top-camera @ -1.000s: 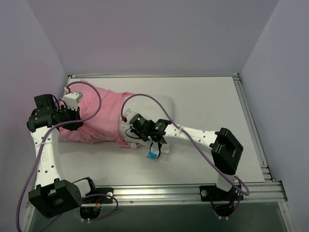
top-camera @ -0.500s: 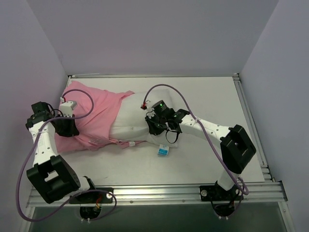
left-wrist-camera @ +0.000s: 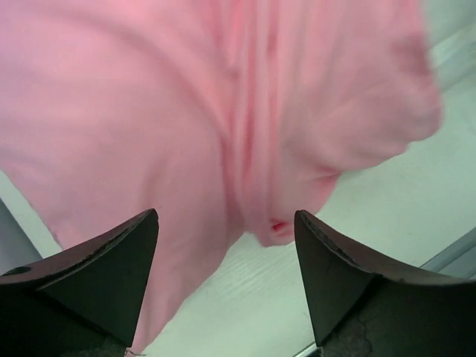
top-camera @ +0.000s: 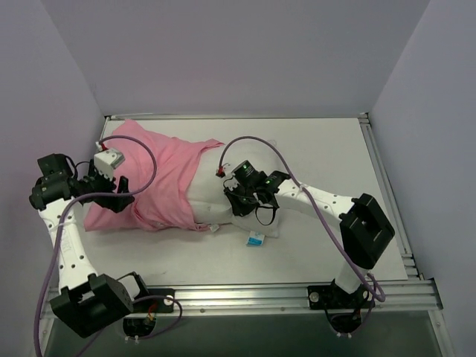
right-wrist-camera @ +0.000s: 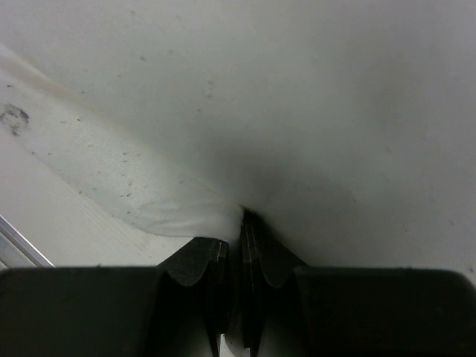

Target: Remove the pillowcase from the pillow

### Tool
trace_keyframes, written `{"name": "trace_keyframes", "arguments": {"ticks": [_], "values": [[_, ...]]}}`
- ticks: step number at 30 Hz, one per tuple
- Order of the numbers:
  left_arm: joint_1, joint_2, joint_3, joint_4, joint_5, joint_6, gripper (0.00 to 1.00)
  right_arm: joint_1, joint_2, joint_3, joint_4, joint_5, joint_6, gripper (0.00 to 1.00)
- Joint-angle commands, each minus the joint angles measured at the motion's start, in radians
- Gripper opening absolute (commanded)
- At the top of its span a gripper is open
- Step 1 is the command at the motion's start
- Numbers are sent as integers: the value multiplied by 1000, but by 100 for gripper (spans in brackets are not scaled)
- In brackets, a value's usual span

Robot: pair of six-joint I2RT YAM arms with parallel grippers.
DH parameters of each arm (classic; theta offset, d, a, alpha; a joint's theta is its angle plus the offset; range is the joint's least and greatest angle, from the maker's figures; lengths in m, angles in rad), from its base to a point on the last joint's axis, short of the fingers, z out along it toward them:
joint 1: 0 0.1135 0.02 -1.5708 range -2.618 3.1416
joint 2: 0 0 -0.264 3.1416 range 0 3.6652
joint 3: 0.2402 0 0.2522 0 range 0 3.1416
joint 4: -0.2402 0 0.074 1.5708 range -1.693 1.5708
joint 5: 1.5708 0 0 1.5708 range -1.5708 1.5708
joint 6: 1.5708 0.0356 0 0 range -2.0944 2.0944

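Clamps pillow [top-camera: 207, 198] w/ R gripper [right-wrist-camera: 239, 223], 3 o'clock of pink pillowcase [top-camera: 160, 175]; hangs L gripper [left-wrist-camera: 227, 223] spread, empty, above pillowcase.

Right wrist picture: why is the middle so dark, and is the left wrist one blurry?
Right wrist view: the shut right gripper pinches the pillow, shadowing the fold. Left wrist view: the close pillowcase looks soft, mildly out of focus.
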Motion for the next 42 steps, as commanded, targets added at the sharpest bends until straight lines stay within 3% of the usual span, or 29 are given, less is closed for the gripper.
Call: {"name": "trace_keyframes", "arguments": {"ticks": [1,4,5,7,8,9,11,15,18,21,25,26,27,30,33,36,39,42], "values": [[-99,-73,176,-109,280,47,83,42,-17,-50,-175,-19,10,0],[-236,-53,238,5,336,-123,85,45,-44,-103,-114,-76,40,0],[-270,-30,270,105,275,-277,85,48,-53,-116,-103,-85,46,0],[-363,51,294,206,96,-422,84,56,-56,-149,-81,-102,58,0],[-486,80,309,239,-22,-485,82,71,-56,-159,-77,-105,67,0],[-561,147,344,262,-203,-487,79,79,-56,-169,-66,-99,75,0],[-712,217,386,271,-304,-478,79,96,-55,-199,-55,-102,98,0],[-854,410,510,336,-378,-478,76,113,-63,-246,-12,-102,135,0],[-911,520,580,356,-413,-477,67,119,-67,-266,1,-105,155,0],[-923,594,640,354,-458,-481,55,129,-78,-280,5,-102,172,0],[-926,630,644,349,-494,-486,28,133,-93,-312,26,-116,190,0],[-926,634,640,363,-520,-493,15,134,-90,-318,28,-128,196,0],[-926,636,640,371,-526,-503,11,136,-87,-332,32,-134,199,0],[-923,662,680,388,-601,-524,3,151,-76,-355,49,-145,230,0],[-899,738,764,369,-759,-492,2,162,-79,-396,86,-168,273,0],[-786,812,780,374,-882,-423,2,159,-98,-436,113,-179,300,0],[-597,832,766,417,-870,-405,2,157,-113,-462,135,-188,316,0],[-532,817,731,426,-852,-360,2,157,-110,-472,143,-196,316,0]]}}
